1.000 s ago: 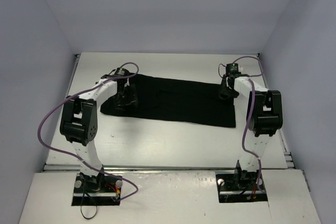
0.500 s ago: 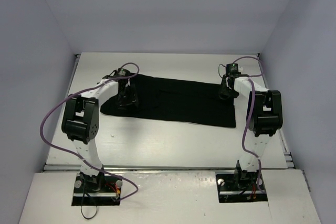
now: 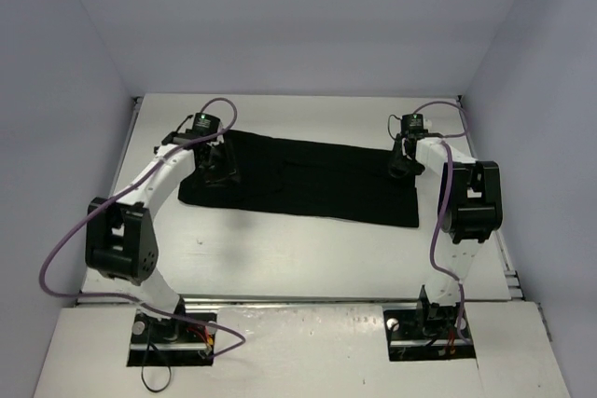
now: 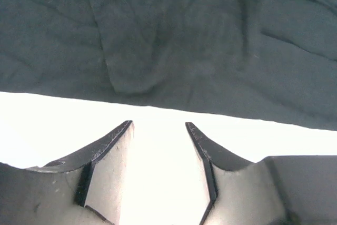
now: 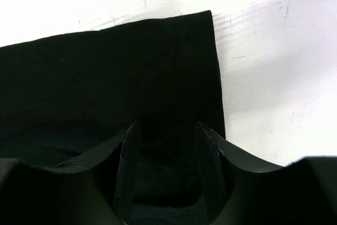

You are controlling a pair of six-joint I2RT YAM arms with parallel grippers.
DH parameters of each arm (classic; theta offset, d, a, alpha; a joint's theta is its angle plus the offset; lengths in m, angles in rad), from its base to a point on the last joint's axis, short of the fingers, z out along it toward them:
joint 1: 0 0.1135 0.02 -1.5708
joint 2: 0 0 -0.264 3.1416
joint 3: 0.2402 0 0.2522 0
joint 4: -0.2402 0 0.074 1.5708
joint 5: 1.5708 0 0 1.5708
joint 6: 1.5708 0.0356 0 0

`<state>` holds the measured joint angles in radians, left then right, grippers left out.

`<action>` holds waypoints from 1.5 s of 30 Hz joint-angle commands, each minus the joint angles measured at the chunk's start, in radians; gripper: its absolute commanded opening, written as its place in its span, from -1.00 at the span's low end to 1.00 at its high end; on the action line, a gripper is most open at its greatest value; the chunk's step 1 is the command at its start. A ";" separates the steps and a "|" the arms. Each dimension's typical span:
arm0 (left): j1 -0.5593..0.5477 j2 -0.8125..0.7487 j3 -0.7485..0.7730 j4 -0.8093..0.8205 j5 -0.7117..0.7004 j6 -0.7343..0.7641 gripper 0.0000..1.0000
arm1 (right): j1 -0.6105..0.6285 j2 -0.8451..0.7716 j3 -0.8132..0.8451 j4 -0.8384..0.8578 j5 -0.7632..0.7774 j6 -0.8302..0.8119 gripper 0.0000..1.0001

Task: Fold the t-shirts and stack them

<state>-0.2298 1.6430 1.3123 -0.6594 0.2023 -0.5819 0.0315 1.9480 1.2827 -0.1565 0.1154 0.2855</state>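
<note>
One black t-shirt lies flat as a long folded strip across the white table. My left gripper is at the shirt's left end. In the left wrist view it is open and empty, with bare white table between its jaws and the shirt's wrinkled edge just beyond the tips. My right gripper is at the shirt's far right corner. In the right wrist view it is open, with black cloth under and between its jaws and the hemmed corner just ahead.
Grey walls close in the table at the back and both sides. Purple cables loop off both arms. Bare white table lies right of the shirt's corner, and a wide strip of table runs between the shirt and the arm bases.
The left arm's elbow has swung out to the left and toward the near edge, and its gripper has shifted slightly toward the far left. The right arm and the shirt have not moved.
</note>
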 commanded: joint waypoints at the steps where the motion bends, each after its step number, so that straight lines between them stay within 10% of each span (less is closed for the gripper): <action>1: -0.001 -0.115 -0.036 -0.102 -0.067 0.036 -0.20 | -0.004 -0.068 0.010 0.020 0.011 0.003 -0.14; 22: 0.076 0.617 0.663 0.029 -0.125 0.246 -0.19 | -0.024 -0.010 0.054 0.022 0.028 -0.028 -0.14; 35: 0.119 0.607 0.546 0.046 -0.193 0.235 -0.19 | -0.067 -0.039 0.053 0.023 0.085 -0.071 -0.16; 45: 0.007 0.344 0.487 0.023 -0.323 0.152 0.28 | 0.079 -0.094 0.108 0.020 -0.003 -0.134 -0.13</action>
<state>-0.1600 2.1769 1.8370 -0.6241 -0.0264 -0.3630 0.0473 1.9038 1.3403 -0.1510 0.1437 0.1916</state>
